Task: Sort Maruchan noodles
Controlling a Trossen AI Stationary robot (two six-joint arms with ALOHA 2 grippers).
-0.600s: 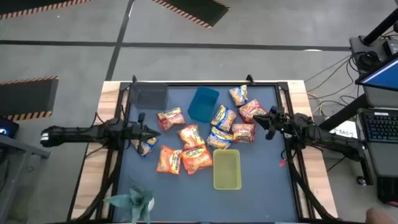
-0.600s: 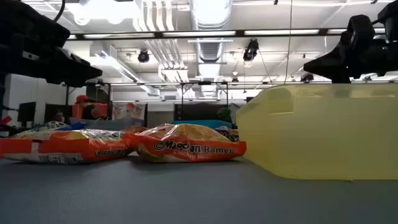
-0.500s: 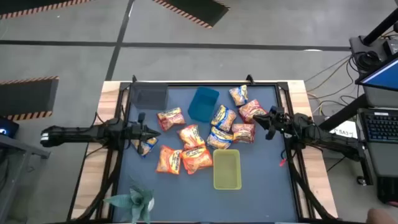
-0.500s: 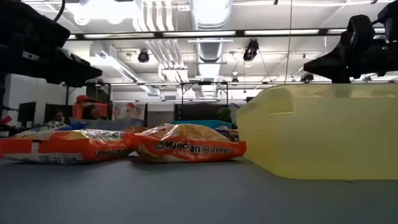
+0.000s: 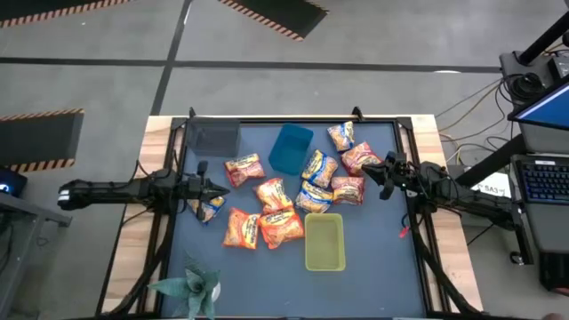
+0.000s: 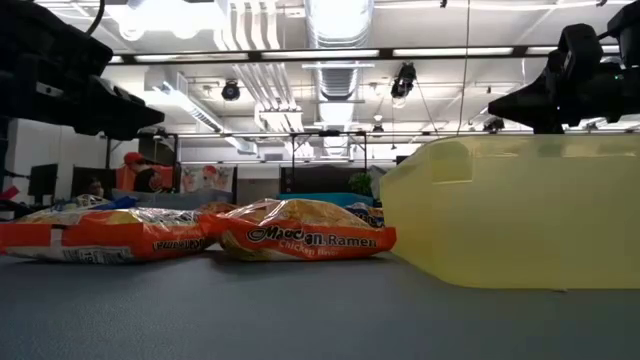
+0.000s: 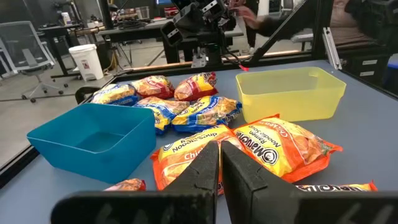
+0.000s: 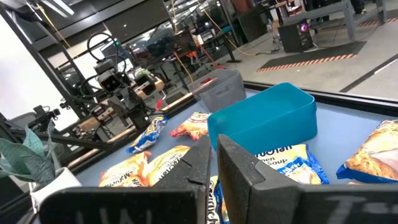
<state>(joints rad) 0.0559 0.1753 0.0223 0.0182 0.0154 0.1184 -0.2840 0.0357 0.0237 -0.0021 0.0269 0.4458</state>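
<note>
The Maruchan noodles [image 5: 284,191] lie scattered flat on the dark table [image 5: 373,267] between the two grippers, their long axes pointing every which way. Two orange packets [image 5: 267,227] sit side by side just beside the yellow-green bin [image 5: 324,242], with long axes roughly across the table; in the low view the nearer one [image 6: 305,240] lies flat with its printed face toward the camera. A blue-and-yellow packet [image 5: 314,196] lies between the bin and the blue bin [image 5: 290,148], with another [image 5: 320,167] tilted beside the blue bin. A red packet [image 5: 348,189] lies nearest the right gripper [image 5: 382,178], just off its tip, with a second red one [image 5: 359,157] and a blue-and-yellow one [image 5: 340,135] farther toward the table's back edge. One blue-and-yellow packet [image 5: 209,209] lies apart from the rest, close under the left gripper [image 5: 218,188]. Both grippers hover above the table with fingers pressed together, holding nothing; the left wrist view shows its fingers [image 7: 205,171] closed above an orange packet [image 7: 283,142], and the right wrist view shows its fingers [image 8: 239,165] closed, facing the blue bin [image 8: 264,121]. A grey container [image 5: 213,138] stands in the back corner on the left arm's side, and an artificial plant [image 5: 191,286] at the front edge.
</note>
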